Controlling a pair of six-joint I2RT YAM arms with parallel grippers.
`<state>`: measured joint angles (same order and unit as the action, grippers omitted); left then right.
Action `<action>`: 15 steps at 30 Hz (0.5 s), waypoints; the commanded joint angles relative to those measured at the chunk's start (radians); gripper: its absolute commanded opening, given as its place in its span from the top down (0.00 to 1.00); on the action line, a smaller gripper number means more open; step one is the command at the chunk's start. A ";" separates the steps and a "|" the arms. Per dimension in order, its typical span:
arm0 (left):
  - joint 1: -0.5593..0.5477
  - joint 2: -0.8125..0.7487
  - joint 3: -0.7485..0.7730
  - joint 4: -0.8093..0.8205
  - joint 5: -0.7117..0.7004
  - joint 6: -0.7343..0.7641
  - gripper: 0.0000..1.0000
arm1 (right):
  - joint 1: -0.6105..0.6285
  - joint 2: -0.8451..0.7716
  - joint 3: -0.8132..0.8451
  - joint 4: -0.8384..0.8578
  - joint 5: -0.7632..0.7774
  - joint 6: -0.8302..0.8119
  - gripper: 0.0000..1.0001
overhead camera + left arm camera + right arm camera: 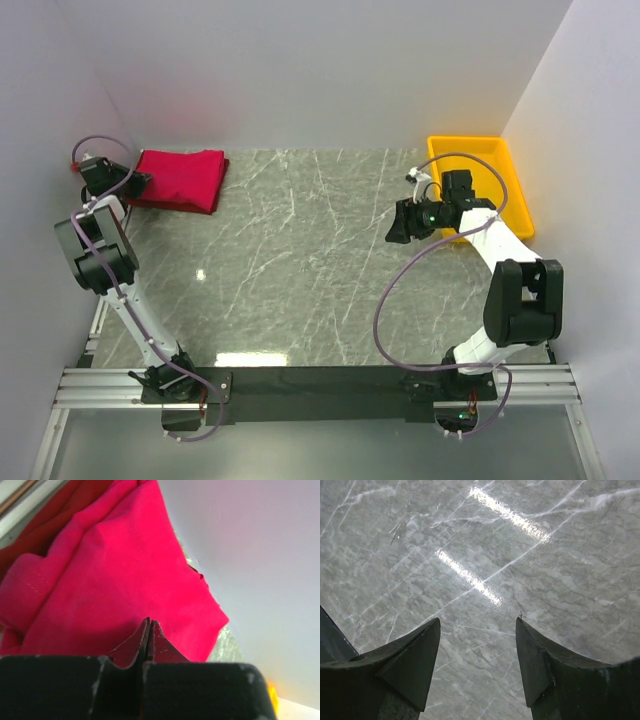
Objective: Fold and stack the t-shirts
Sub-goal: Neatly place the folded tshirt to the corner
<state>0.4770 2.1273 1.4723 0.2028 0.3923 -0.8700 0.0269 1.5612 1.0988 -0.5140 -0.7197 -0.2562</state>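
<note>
The table (300, 260) was a grey marble top closed in by a pale wall (300, 70) at the back and at both sides. The shirts (185, 175) lay as one red pile in the far-left corner, well apart from the yellow tray (470, 141) at the far right. In the left wrist view the bright shirt (125, 580) filled most of the frame, and the darker shirt (60, 505) showed at its upper left. My left gripper (149, 625) sat at the pile's left edge with its jaws pressed together. I could not tell whether any cloth was caught between the tips. My right gripper (479, 622) hung spread over bare table near the tray, touching nothing.

Risks as I judged them:
1. If the tips had nipped only a thin edge or nothing, a pull would slip off and leave the pile as it lay.
2. If they had bitten through both layers, both shirts would drag together and bunch.
3. With the pile so near the corner, a lift or swing could knock my left arm against the wall.
4. My right gripper was too far off to pin the cloth, so any tug could undo the folds.
</note>
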 commanded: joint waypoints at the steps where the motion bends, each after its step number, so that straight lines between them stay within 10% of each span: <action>1: 0.025 0.028 -0.017 -0.026 -0.081 0.008 0.99 | 0.008 0.017 0.061 -0.003 -0.009 -0.014 0.32; 15: 0.026 0.062 -0.064 -0.051 -0.153 0.080 0.96 | 0.010 0.026 0.072 -0.018 -0.004 -0.018 0.32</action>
<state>0.4759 2.1597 1.4197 0.1925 0.2897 -0.7822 0.0269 1.5955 1.1297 -0.5255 -0.7197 -0.2600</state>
